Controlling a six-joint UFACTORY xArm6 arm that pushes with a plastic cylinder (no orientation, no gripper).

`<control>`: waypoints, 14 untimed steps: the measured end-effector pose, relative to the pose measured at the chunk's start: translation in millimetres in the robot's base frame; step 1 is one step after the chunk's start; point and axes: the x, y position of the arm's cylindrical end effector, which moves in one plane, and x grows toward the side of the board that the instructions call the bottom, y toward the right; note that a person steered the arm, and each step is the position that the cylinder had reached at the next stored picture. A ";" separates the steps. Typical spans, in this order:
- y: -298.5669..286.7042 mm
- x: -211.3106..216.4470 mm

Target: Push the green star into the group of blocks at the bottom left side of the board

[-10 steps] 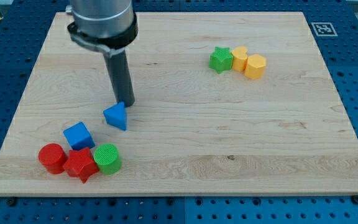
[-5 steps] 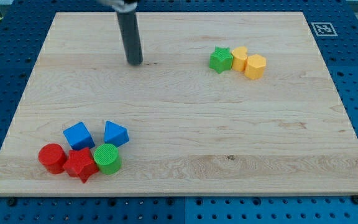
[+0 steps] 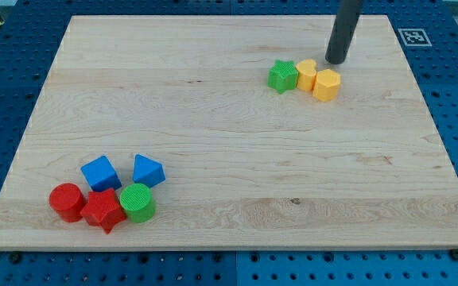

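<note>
The green star lies at the view's upper right, touching a yellow block on its right; a yellow hexagon sits beside that one. My tip is just above and to the right of the yellow blocks, apart from the star. At the view's bottom left is a group: a blue cube, a blue triangle, a red cylinder, a red star and a green cylinder.
The wooden board rests on a blue perforated table. A black-and-white marker sits at the board's top right corner.
My tip left the blue triangle after pushing it down toward the bottom left group, then swept across the board's top to the right, ending by the yellow blocks.
</note>
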 end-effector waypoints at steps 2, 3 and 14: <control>-132.9 43.5; -162.8 54.6; -341.9 114.8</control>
